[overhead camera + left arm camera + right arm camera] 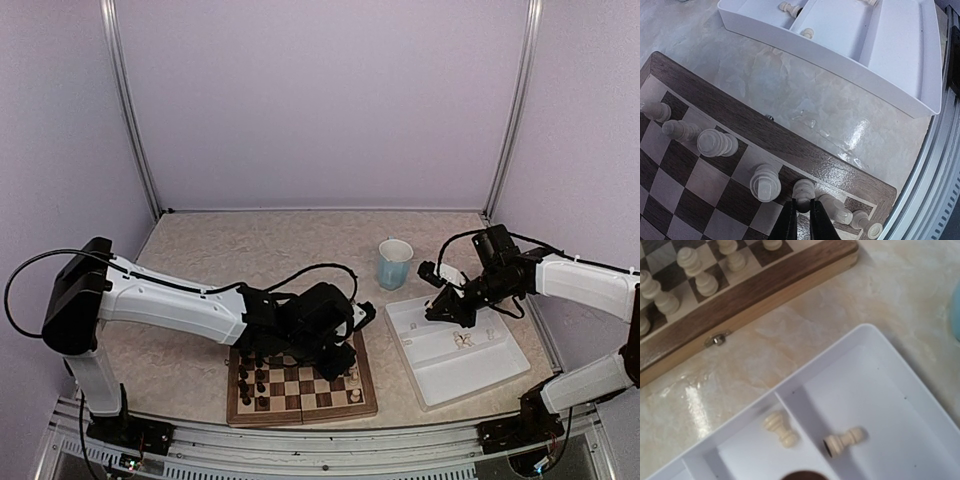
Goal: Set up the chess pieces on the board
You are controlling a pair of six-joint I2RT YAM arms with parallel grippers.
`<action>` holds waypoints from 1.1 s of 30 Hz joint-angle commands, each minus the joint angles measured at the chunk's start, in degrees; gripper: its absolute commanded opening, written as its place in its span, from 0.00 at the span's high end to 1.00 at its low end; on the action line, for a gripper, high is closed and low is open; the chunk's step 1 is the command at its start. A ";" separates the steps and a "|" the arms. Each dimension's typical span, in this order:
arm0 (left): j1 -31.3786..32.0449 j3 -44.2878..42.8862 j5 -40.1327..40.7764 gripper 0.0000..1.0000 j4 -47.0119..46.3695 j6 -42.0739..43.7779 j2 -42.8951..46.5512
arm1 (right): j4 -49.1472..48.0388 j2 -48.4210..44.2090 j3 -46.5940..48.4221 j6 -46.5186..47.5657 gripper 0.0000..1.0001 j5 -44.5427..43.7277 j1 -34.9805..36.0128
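Cream-white chess pieces stand in a row along the right edge of the board, which lies at the near middle of the marbled beige table. The left gripper is low over the right edge of the board. Its fingers are drawn close together on one cream piece, which stands in that row with a neighbour just beside it on either side. From above, the left arm lies across the far half of the board and hides the squares beneath it. The dark pieces cluster on the board's left side.

To the right of the board, apart from it, lies a white tray with dividers, set at an angle. Several more cream pieces are in it, in adjoining compartments with a divider between them. At least two of them lie on their sides. The right gripper hangs above the tray's far left corner. Whether its fingers are parted or closed cannot be made out, since its own camera shows only a dark rim at the bottom edge. A pale blue mug stands upright on the table just beyond the tray's far corner. A small metal latch sits on the side of the board that faces the tray.
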State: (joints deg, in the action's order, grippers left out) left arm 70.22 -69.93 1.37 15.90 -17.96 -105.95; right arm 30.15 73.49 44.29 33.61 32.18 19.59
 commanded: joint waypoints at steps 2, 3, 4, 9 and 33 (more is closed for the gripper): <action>0.94 -0.29 2.76 0.84 2.49 0.11 0.87 | -0.39 0.16 -0.30 0.31 0.92 0.86 -0.60; 1.06 -0.23 3.08 0.83 2.52 0.15 1.20 | -0.39 0.20 -0.27 0.25 0.92 0.91 -0.61; 1.18 -0.13 3.31 0.81 2.45 0.12 1.41 | -0.44 0.24 -0.19 0.30 0.92 0.94 -0.61; 1.57 -0.12 4.11 0.76 2.70 -0.13 2.21 | -0.35 0.25 -0.04 0.32 0.92 1.12 -0.59; -4.75 -0.48 -8.89 0.55 -21.77 -11.23 10.20 | 13.84 0.34 17.95 3.99 0.92 -1.14 16.76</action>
State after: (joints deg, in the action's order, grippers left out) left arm 67.31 -71.26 0.45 7.84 -23.55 -95.53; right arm 39.64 73.23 58.33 36.91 30.83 33.17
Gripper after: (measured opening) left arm 0.441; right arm 0.088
